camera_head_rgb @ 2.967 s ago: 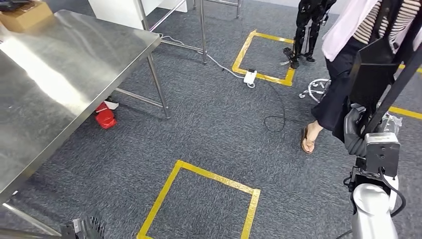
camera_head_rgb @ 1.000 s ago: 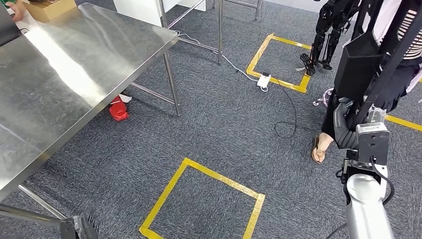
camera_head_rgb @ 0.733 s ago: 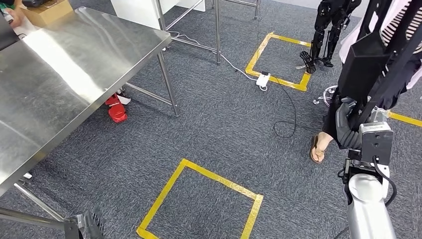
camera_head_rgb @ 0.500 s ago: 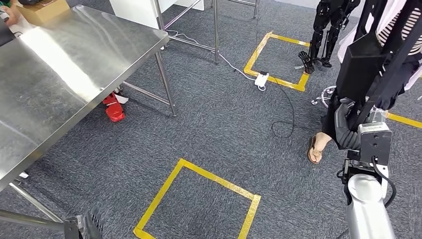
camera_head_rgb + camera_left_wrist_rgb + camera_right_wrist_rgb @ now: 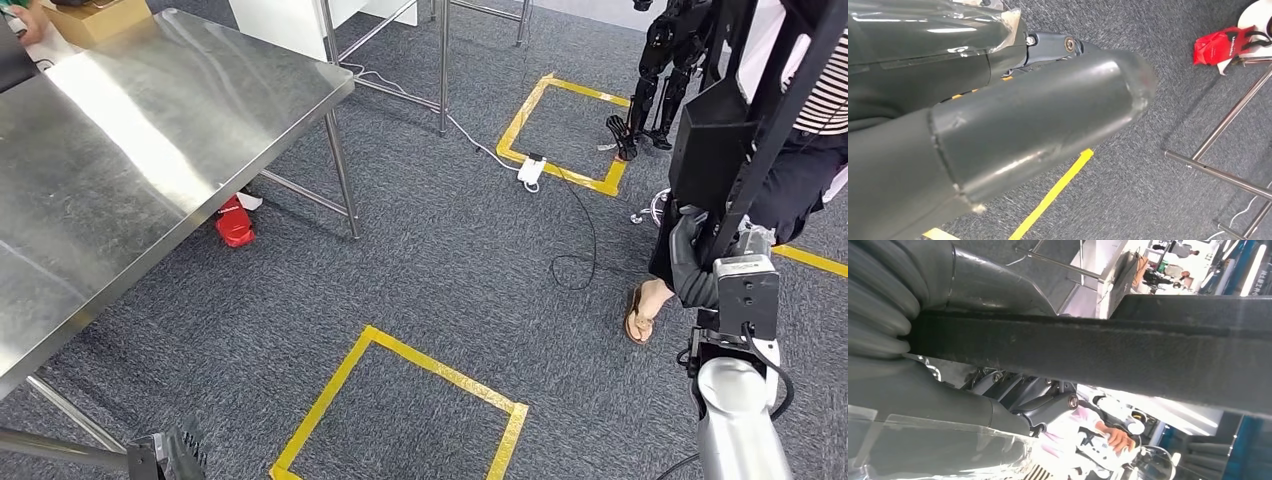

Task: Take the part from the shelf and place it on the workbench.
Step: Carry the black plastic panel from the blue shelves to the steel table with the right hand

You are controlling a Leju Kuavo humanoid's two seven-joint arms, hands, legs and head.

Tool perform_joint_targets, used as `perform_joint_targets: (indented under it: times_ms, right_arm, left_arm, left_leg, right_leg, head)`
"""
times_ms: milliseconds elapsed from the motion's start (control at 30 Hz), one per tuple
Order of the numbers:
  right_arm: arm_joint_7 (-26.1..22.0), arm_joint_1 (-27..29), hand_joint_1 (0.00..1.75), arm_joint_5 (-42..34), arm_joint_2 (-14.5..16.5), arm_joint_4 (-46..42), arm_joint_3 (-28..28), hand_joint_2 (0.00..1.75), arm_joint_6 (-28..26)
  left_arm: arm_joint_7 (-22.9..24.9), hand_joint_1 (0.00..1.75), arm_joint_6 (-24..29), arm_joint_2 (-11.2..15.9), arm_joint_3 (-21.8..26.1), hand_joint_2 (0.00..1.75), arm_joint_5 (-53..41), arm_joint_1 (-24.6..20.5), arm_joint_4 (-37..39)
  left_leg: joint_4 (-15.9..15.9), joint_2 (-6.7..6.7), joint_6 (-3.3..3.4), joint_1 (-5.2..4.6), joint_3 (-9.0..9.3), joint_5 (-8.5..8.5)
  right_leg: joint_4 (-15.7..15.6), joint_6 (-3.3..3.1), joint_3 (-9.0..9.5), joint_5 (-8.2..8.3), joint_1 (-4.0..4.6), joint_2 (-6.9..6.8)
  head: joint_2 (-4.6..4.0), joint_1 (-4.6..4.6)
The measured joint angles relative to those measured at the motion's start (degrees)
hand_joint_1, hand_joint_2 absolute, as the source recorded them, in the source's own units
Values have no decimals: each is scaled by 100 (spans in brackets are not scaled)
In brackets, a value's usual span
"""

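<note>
On the robot's right side, the right hand (image 5: pixel 700 262) is gripping the part (image 5: pixel 735 130), a black piece with a boxy body and long flat bars rising past the picture's top; the fingers (image 5: pixel 988 287) are wrapping one dark bar. Pickup is looking done, since the part is riding in the air, well apart from the steel bench (image 5: pixel 130 150). Carrying across and setting down are remaining. Whether the left hand (image 5: pixel 1013 130) has its fingers apart or together, I cannot tell.

Red bag (image 5: pixel 232 222) lies under the steel bench's edge.
</note>
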Motion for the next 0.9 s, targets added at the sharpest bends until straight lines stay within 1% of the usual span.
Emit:
perform_joint_targets:
  times_ms: [33, 67, 100, 133, 167, 200, 233, 267, 300, 333, 367, 400, 433, 467, 500, 533, 567, 600, 667, 733, 767, 800, 833, 867, 900]
  right_arm:
    - [-1, 0, 157, 4, 1, -10, -2, 175, -5]
    - [-2, 11, 157, 10, -1, -29, -5, 175, -14]
    - [-2, 29, 157, 14, -1, -45, -9, 175, -22]
    - [-2, 50, 157, 20, -2, -63, -12, 175, -30]
    - [-1, 74, 157, 24, -3, -84, -16, 175, -37]
    - [-1, 89, 157, 28, -4, -105, -18, 175, -38]
    - [0, 96, 157, 31, -4, -129, -20, 175, -39]
    - [-1, 100, 157, 33, -4, -151, -22, 175, -40]
    - [-1, 103, 157, 34, -4, -170, -24, 175, -40]
    - [-2, 108, 157, 36, -3, -181, -25, 175, -41]
    - [-2, 118, 157, 37, -3, -185, -25, 175, -41]
    - [-2, 133, 157, 39, -3, -190, -25, 175, -41]
    - [-1, 152, 157, 42, -3, -197, -25, 175, -40]
    - [1, 169, 157, 46, -3, -210, -27, 175, -39]
    - [2, 181, 157, 50, -3, -231, -31, 175, -36]
    - [3, 186, 157, 53, -3, -253, -36, 175, -33]
    - [3, 186, 157, 55, -3, -272, -43, 175, -31]
    - [3, 189, 157, 55, -3, -286, -49, 175, -30]
    - [7, 205, 157, 55, -1, -304, -55, 175, -29]
    - [12, 221, 157, 57, -1, -331, -60, 175, -28]
    - [11, 220, 157, 60, -4, -343, -64, 175, -28]
    - [9, 219, 157, 61, -9, -351, -72, 175, -28]
    - [7, 224, 157, 62, -12, -351, -81, 175, -28]
    - [7, 236, 157, 62, -16, -352, -89, 175, -28]
    - [10, 251, 157, 62, -18, -351, -95, 175, -28]
  left_arm:
    - [0, 0, 1, -3, 0, 0, -4, 0, 3]
    - [0, 0, 2, -2, -1, 0, -13, 1, 5]
    - [0, 0, 3, 0, -1, 0, -19, 3, 9]
    - [0, 0, 4, -1, -2, 0, -26, 5, 13]
    - [0, 0, 5, -2, -4, 0, -32, 5, 17]
    - [0, 0, 7, -5, -8, 0, -35, 4, 20]
    - [0, 0, 8, -7, -15, 0, -38, 1, 21]
    - [0, 0, 9, -6, -24, 0, -40, -3, 22]
    - [0, 0, 9, -6, -33, 0, -42, -2, 22]
    - [0, 0, 10, -6, -42, 0, -43, 3, 23]
    - [0, 0, 11, -7, -48, 0, -44, 12, 25]
    - [0, 0, 13, -9, -52, 0, -45, 21, 27]
    - [0, 0, 14, -12, -56, 0, -48, 27, 29]
    - [0, 0, 15, -12, -59, 0, -52, 29, 30]
    - [0, 0, 16, -12, -62, 0, -57, 29, 31]
    - [0, 0, 17, -8, -63, 0, -63, 26, 31]
    - [0, 0, 18, -6, -66, 0, -70, 24, 31]
    - [0, 0, 18, -3, -68, 0, -77, 22, 31]
    - [0, 0, 20, -2, -73, 0, -87, 20, 31]
    - [0, 0, 24, -5, -75, 0, -87, 19, 28]
    - [0, 0, 25, -8, -75, 0, -87, 16, 26]
    - [0, 0, 25, -9, -75, 0, -86, 12, 25]
    - [0, 0, 23, -11, -75, 0, -86, 8, 25]
    - [0, 0, 22, -11, -75, 0, -86, 7, 26]
    - [0, 0, 22, -13, -75, 0, -86, 9, 26]
  left_leg:
    - [52, -5, -38, -2, 0, -52]
    - [110, -9, -75, -7, -10, -105]
    - [152, -10, -105, -14, -19, -147]
    - [169, -11, -127, -22, -25, -172]
    - [182, -9, -145, -19, -26, -195]
    - [206, -4, -168, -11, -25, -224]
    - [294, 2, -199, -1, -58, -288]
    - [494, 8, -238, 14, -149, -401]
    - [802, 14, -276, 33, -306, -548]
    - [1181, 17, -309, 53, -517, -704]
    - [1539, 18, -332, 73, -736, -818]
    - [1765, 20, -344, 88, -904, -841]
    - [1793, 22, -346, 98, -979, -751]
    - [1598, 25, -335, 104, -940, -558]
    - [1228, 27, -310, 105, -801, -301]
    - [828, 28, -275, 96, -626, -91]
    - [500, 31, -238, 78, -481, 43]
    - [304, 33, -202, 56, -390, 94]
    - [216, 34, -143, 8, -347, 52]
    - [103, 32, -81, 15, -233, 64]
    - [37, 32, -53, 23, -158, 76]
    - [-14, 34, -26, 35, -86, 78]
    - [-29, 34, -4, 23, -41, 59]
    - [-27, 34, 17, 20, -11, 33]
    - [-26, 30, 29, 15, 15, 5]
  right_leg:
    - [-342, 29, 165, 154, -6, -2]
    - [-585, 12, 288, 249, -9, -1]
    - [-697, -32, 353, 279, 1, 2]
    - [-684, -90, 367, 260, 20, 9]
    - [-697, -148, 374, 250, 12, 14]
    - [-699, -187, 384, 238, 6, 18]
    - [-703, -227, 402, 226, -7, 20]
    - [-709, -265, 422, 214, -22, 21]
    - [-710, -294, 439, 199, -22, 22]
    - [-710, -316, 451, 183, -18, 21]
    - [-710, -331, 459, 171, -13, 22]
    - [-709, -345, 467, 159, -7, 22]
    - [-709, -353, 480, 145, -4, 23]
    - [-709, -355, 501, 128, -2, 26]
    - [-711, -351, 529, 110, -1, 28]
    - [-714, -339, 554, 89, -1, 31]
    - [-717, -322, 570, 72, 7, 35]
    - [-721, -301, 577, 57, 9, 36]
    - [-747, -243, 592, 36, 4, 35]
    - [-714, -184, 595, -1, 8, 23]
    - [-578, -177, 541, -54, 19, 16]
    - [-309, -188, 407, -149, 28, 11]
    - [75, -207, 202, -272, 26, 8]
    - [482, -218, -46, -391, 29, 9]
    - [796, -212, -259, -462, 29, 9]
  head:
    - [0, 4]
    - [0, 7]
    - [0, 7]
    - [0, 6]
    - [0, 3]
    - [0, 1]
    - [0, -10]
    - [0, -20]
    - [0, -31]
    - [0, -41]
    - [0, -38]
    - [0, -39]
    - [0, -39]
    - [0, -39]
    - [0, -40]
    - [0, -35]
    - [0, -35]
    - [0, -33]
    - [0, -35]
    - [0, -32]
    - [0, -31]
    - [0, -26]
    - [0, -25]
    - [0, -22]
    - [0, -21]
